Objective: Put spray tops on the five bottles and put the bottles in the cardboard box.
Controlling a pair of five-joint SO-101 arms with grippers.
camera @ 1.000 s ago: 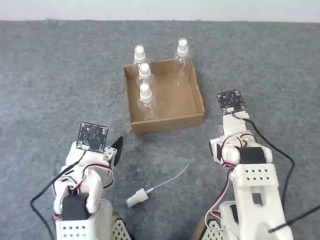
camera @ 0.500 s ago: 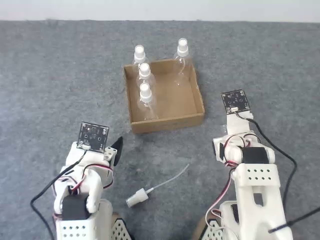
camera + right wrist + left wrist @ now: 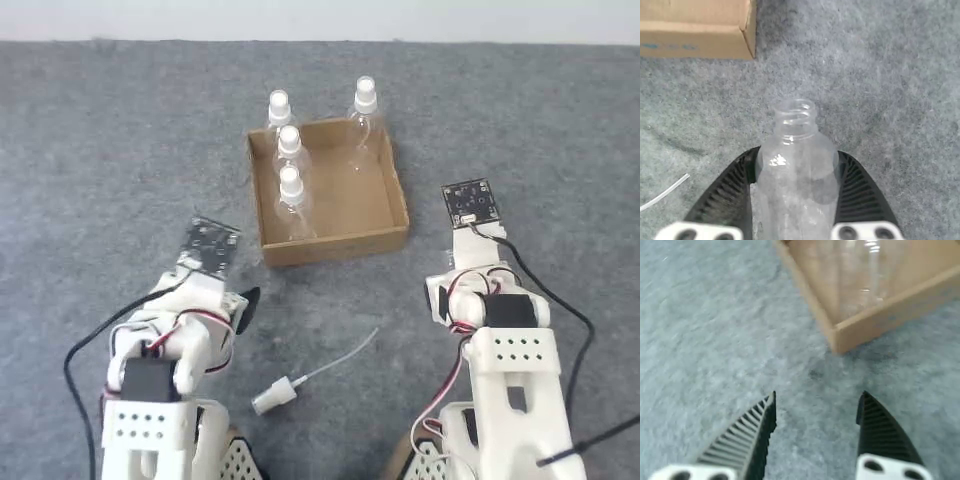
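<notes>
Though uncapped, bottle in right claw.

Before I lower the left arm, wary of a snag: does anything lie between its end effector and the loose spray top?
Nothing visible does. The left end effector hangs open over bare carpet by the cardboard box corner; the spray top lies on carpet farther from the box.

Left pincer gapes wide, angled downward; right pincer is clamped on a bottle.

Bottles stand in the cardboard box, 1 spray top lying before it.
</notes>
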